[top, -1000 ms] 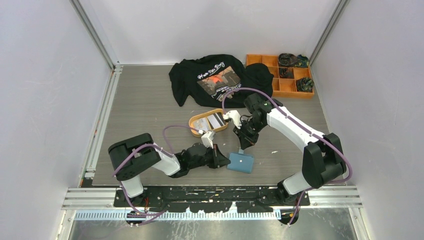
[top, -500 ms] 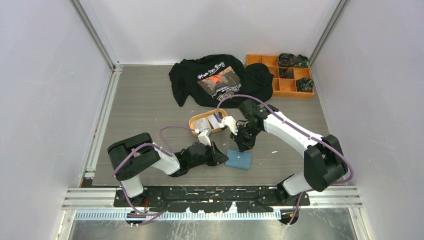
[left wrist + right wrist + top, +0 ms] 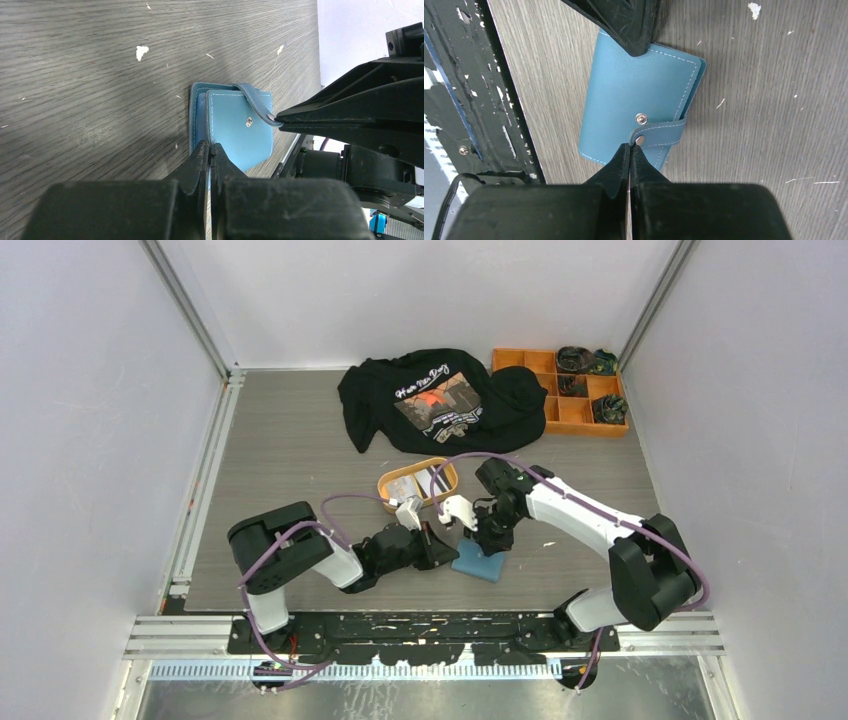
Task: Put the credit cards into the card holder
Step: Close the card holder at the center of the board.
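Robot lab cell: white panel walls (image 3: 90, 440) and aluminium rails (image 3: 190, 320) well beyond left gripper (image 3: 452, 557), boxing in grey tabletop (image 3: 290, 440) under it; black mounting plate (image 3: 420, 626) along the tabletop's near edge.

Left gripper (image 3: 209, 146) closed, right gripper (image 3: 630, 146) closed

Both the left arm (image 3: 333, 562) and the right arm (image 3: 583, 515) have smooth white link shells between bulky black joint housings. A purple cable (image 3: 345, 498) loops along each. The left gripper (image 3: 208, 146) and right gripper (image 3: 629, 146) carry matte black, wedge-shaped fingers (image 3: 196, 167), lightly scuffed.
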You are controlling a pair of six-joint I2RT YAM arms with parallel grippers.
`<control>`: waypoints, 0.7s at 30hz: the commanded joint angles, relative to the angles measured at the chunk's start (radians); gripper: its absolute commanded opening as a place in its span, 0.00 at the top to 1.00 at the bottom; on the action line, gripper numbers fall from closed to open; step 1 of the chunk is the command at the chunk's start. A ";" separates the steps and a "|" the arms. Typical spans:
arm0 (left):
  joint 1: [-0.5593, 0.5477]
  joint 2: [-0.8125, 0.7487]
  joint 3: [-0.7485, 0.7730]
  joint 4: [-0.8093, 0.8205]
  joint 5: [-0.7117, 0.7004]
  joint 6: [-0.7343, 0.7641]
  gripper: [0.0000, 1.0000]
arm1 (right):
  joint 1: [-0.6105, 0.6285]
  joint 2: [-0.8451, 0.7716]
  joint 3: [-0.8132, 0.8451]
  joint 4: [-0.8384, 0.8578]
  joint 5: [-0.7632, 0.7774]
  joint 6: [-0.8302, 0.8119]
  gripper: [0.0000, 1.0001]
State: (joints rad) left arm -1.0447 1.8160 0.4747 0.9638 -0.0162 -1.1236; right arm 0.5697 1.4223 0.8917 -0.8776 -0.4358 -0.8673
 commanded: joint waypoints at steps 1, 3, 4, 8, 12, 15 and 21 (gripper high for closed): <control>0.006 0.011 -0.006 0.075 -0.005 -0.007 1.00 | 0.029 -0.029 -0.005 0.052 0.031 -0.020 0.99; 0.007 0.011 -0.010 0.087 -0.002 -0.008 1.00 | 0.042 -0.019 -0.006 0.065 0.056 -0.009 0.99; 0.007 0.013 -0.012 0.095 -0.002 -0.010 1.00 | 0.048 -0.015 -0.006 0.073 0.067 -0.004 0.99; 0.006 0.028 -0.022 0.125 0.002 -0.020 1.00 | 0.065 -0.001 -0.010 0.089 0.101 0.007 0.99; 0.007 0.045 -0.025 0.158 0.007 -0.028 1.00 | 0.083 0.009 -0.014 0.090 0.131 -0.001 0.99; 0.007 0.051 -0.028 0.170 0.009 -0.030 1.00 | 0.093 0.014 -0.013 0.079 0.127 -0.007 0.99; 0.007 0.049 -0.037 0.183 -0.001 -0.031 1.00 | 0.108 0.015 -0.012 0.049 0.109 -0.036 0.99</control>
State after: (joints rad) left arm -1.0447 1.8603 0.4496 1.0752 -0.0067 -1.1534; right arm 0.6662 1.4403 0.8803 -0.8165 -0.3187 -0.8780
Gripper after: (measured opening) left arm 0.009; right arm 0.048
